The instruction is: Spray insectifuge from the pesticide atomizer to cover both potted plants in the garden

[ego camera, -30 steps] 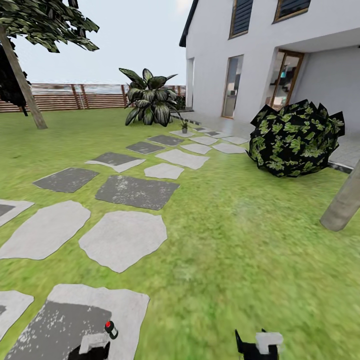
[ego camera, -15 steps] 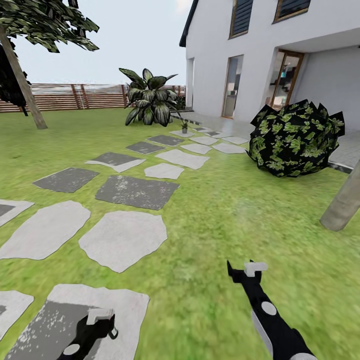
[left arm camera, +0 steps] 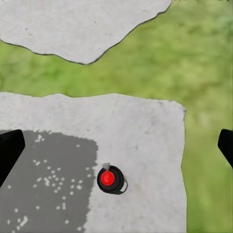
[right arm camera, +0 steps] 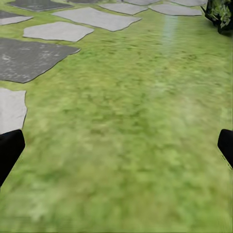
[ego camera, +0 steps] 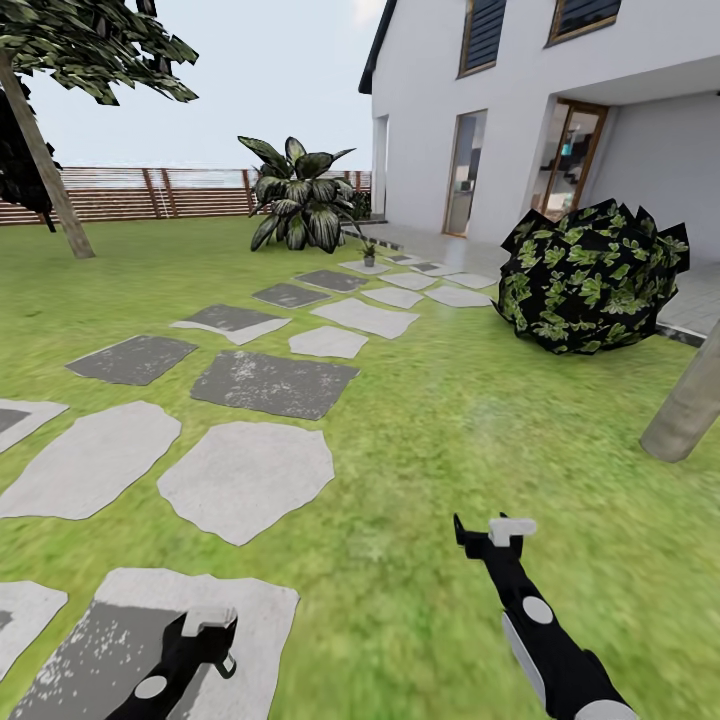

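Observation:
The pesticide atomizer [left arm camera: 110, 179] stands on a grey stepping stone [left arm camera: 141, 136]. From above it looks like a small dark round bottle with a red top. My left gripper [left arm camera: 116, 148] hangs over it, open, with its dark fingers [left arm camera: 9, 150] spread wide and nothing between them. In the head view the left gripper [ego camera: 205, 628] is low over that stone [ego camera: 240, 600] and covers most of the bottle. My right gripper [ego camera: 487, 532] is stretched out over the lawn [right arm camera: 126, 121], open and empty. A small potted plant is in view on the path near the house.
Irregular grey stepping stones [ego camera: 250, 475] run across the lawn toward a white house [ego camera: 540, 110]. A dark round bush [ego camera: 590, 275] and a tree trunk [ego camera: 690, 400] stand at the right. At the back are a tall striped-leaf plant [ego camera: 300, 200], a brown slatted fence [ego camera: 150, 192] and a tree [ego camera: 45, 150].
Both arms have come up and reached forward from the bottom edge. The right one went far out over the grass. The left gripper now hides the bottle in the head view.

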You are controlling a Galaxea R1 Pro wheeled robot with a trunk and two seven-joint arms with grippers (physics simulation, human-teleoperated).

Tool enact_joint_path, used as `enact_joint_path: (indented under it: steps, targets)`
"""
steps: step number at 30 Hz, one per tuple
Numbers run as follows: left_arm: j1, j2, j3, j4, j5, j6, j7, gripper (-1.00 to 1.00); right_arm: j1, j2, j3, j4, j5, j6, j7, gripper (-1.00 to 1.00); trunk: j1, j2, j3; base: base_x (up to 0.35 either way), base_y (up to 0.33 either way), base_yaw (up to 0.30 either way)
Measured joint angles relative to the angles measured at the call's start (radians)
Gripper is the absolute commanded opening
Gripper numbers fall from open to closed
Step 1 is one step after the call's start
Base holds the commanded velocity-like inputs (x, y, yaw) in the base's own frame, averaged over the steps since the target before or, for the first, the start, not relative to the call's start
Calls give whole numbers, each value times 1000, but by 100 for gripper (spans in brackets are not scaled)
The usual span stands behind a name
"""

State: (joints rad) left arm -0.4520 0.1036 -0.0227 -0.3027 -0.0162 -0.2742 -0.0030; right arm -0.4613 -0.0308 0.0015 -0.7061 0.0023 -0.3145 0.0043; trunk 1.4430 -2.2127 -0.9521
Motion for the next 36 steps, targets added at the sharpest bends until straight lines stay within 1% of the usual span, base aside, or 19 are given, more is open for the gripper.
enact_joint_path:
  steps: [6, 12, 19, 29, 36]
  targets:
    - [0, -2, -1, 0, 1, -1, 0, 100, 0, -1, -1, -52, 1, 2, 0, 100, 0, 0, 0, 0, 0, 0]
    - [0, -2, 2, 1, 4, -2, 0, 100, 0, -2, -1, -60, 2, 3, -1, 100, 23, -42, -19, 0, 0, 0]
    - [0, -1, 7, 1, 9, -3, 0, 100, 0, -2, -1, -56, 2, 2, -1, 100, 50, -91, -47, 0, 0, 0]
    - [0, 0, 11, 1, 9, -8, 0, 100, 1, -2, -1, -55, 2, 2, -2, 100, 88, -161, -94, 0, 0, 0]
    - [0, 2, 13, 12, 10, -72, 0, 100, 1, -1, -1, -55, 2, 1, -2, 100, 115, -210, -127, 0, 0, 0]
